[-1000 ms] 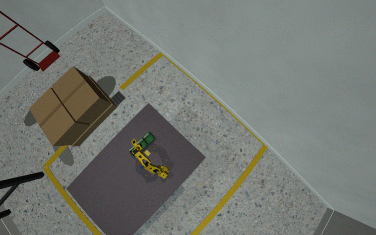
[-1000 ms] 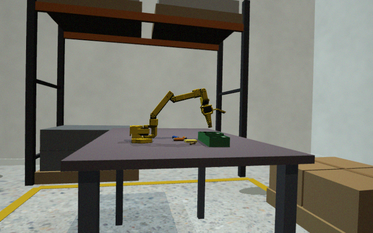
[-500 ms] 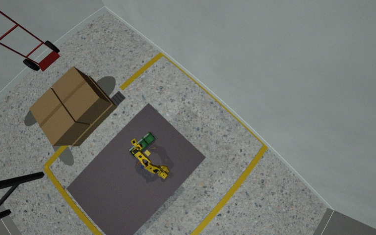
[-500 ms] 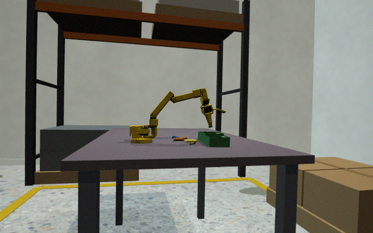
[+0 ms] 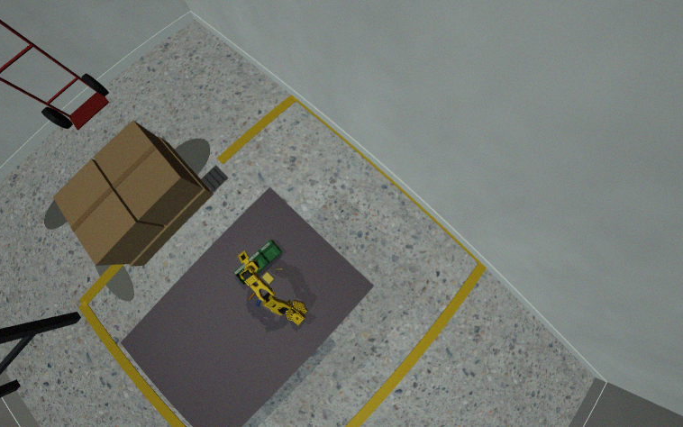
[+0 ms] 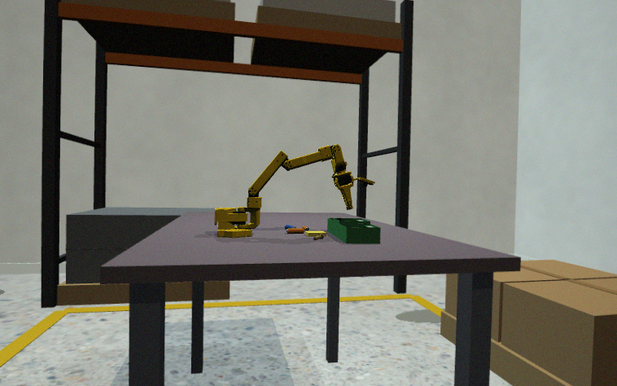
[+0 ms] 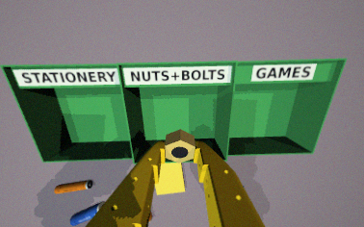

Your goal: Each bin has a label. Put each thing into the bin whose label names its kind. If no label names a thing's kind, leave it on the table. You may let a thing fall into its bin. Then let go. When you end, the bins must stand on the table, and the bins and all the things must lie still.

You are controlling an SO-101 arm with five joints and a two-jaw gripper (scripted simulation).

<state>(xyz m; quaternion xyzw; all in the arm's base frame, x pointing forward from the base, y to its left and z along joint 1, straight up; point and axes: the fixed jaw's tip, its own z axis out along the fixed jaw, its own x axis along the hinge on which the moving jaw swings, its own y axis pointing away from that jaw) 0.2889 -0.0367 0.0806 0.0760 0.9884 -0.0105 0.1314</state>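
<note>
the nut [image 7: 179, 145] — a tan hexagonal piece with a dark round hole in its face — sits pinched at the tip of the gripper [image 7: 180, 161], whose jaws are drawn nearly together on its sides. in the wrist view it hangs over the near edge of the middle compartment of the green bin [image 7: 91, 120], the one labelled nuts+bolts; the compartment to its left reads stationery and the one to its right reads games. all three compartments show only their green floors and walls.

from the exterior view the arm [image 6: 301, 160] reaches up and over from its base [image 6: 232, 222] on the purple table [image 6: 273, 254], with the gripper [image 6: 347, 203] pointing down above the bin [image 6: 353, 230], clear of its rim and not touching it.

on the table just short of the bin lie an orange cylinder [image 7: 73, 187] and, nearer the camera, a blue cylinder [image 7: 88, 214] partly hidden behind the gripper's side. a flat yellow piece [image 7: 169, 179] shows on the table between the jaws, below the nut. the exterior view shows these small things in a cluster between the base and the bin — the orange one [image 6: 296, 230] and the yellow one [image 6: 314, 233] can be made out, the rest too small to tell apart.

in the top view the arm [image 5: 264, 294] stretches across the table [image 5: 201, 339] toward the bin [image 5: 269, 249], and a cardboard box [image 5: 126, 193] stands on the floor beside the table.
</note>
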